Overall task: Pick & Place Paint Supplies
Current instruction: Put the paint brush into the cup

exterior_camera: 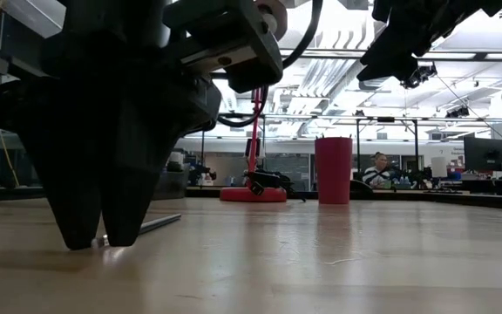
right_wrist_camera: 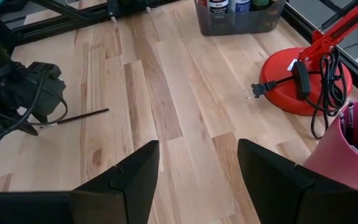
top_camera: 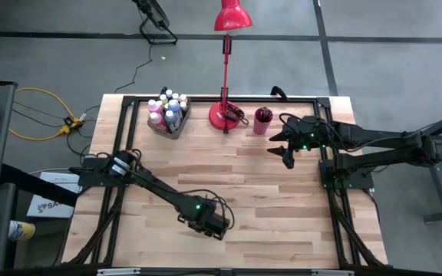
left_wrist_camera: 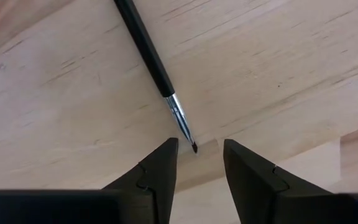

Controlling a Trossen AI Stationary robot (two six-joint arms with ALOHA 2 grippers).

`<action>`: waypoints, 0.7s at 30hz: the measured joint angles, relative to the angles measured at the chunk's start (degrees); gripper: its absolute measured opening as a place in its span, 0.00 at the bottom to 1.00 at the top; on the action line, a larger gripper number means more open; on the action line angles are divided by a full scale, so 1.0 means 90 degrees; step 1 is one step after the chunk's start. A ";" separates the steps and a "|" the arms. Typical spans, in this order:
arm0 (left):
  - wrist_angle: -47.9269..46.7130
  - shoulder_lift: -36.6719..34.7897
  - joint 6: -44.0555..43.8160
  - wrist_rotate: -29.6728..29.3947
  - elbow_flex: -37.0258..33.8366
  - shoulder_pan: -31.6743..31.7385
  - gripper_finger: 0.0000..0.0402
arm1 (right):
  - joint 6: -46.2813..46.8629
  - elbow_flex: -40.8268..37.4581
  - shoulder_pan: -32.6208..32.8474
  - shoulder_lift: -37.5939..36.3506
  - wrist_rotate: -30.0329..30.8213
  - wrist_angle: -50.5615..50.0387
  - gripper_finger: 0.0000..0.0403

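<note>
Far left on your table, the bin (top_camera: 168, 123) already holds the paint bottles (top_camera: 167, 107). Near the front, your left gripper (left_wrist_camera: 197, 163) sits low over the wood, fingers spread and empty, the bristle tip of one paintbrush (left_wrist_camera: 151, 59) lying loose just between them, so that pickup looks still to come. To the right, past the lamp (top_camera: 226, 115), the cup (top_camera: 262, 120) holds other brushes, and your right gripper (right_wrist_camera: 197, 165) hovers open beside it.
</note>
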 joint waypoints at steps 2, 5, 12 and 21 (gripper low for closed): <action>0.0025 0.0074 0.0001 0.0028 0.0000 0.0002 0.31 | -0.0002 0.0000 0.0001 0.0000 0.0002 -0.0001 0.53; 0.0049 0.0082 0.0002 0.0068 -0.0010 0.0002 0.27 | -0.0046 0.0000 0.0002 0.0000 0.0010 -0.0002 0.53; 0.0016 0.0084 0.0000 0.0066 -0.0019 0.0002 0.19 | -0.0052 0.0000 0.0002 0.0000 0.0032 -0.0002 0.53; 0.0014 0.0084 0.0002 0.0069 -0.0024 0.0000 0.17 | -0.0165 0.0000 0.0000 0.0000 0.0034 -0.0002 0.53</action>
